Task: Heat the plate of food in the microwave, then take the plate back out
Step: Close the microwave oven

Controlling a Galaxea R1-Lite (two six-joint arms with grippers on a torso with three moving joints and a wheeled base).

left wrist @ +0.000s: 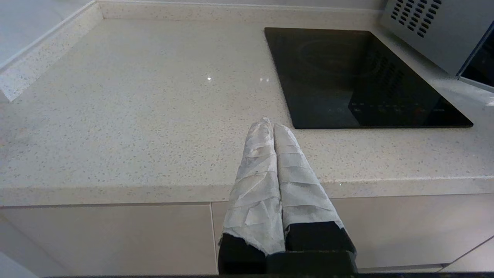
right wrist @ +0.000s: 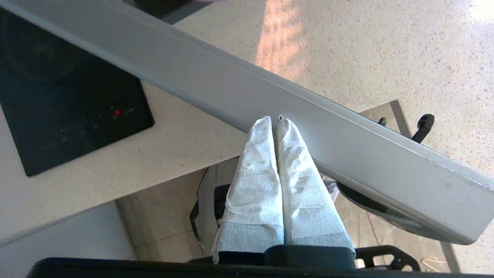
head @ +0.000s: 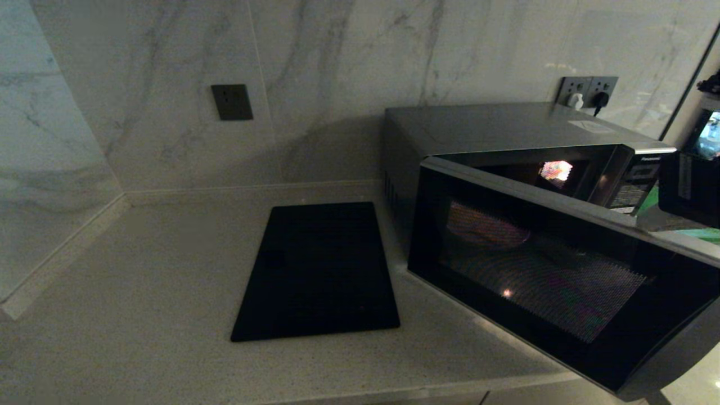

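Observation:
The silver-grey microwave (head: 495, 126) stands at the back right of the counter. Its dark glass door (head: 562, 281) is swung partly open toward me. Behind the glass there is only a dim rounded shape, and I cannot tell whether it is the plate of food. In the right wrist view my right gripper (right wrist: 273, 120) is shut, its wrapped fingertips against the grey top edge of the door (right wrist: 347, 146). My left gripper (left wrist: 273, 125) is shut on nothing and hangs in front of the counter edge, left of the black panel.
A flat black panel (head: 318, 270) lies in the counter left of the microwave. A dark wall plate (head: 232, 102) and plugged sockets (head: 588, 90) sit on the marble wall. A dark block (head: 689, 185) and a strip of green (head: 697, 233) show at the right edge.

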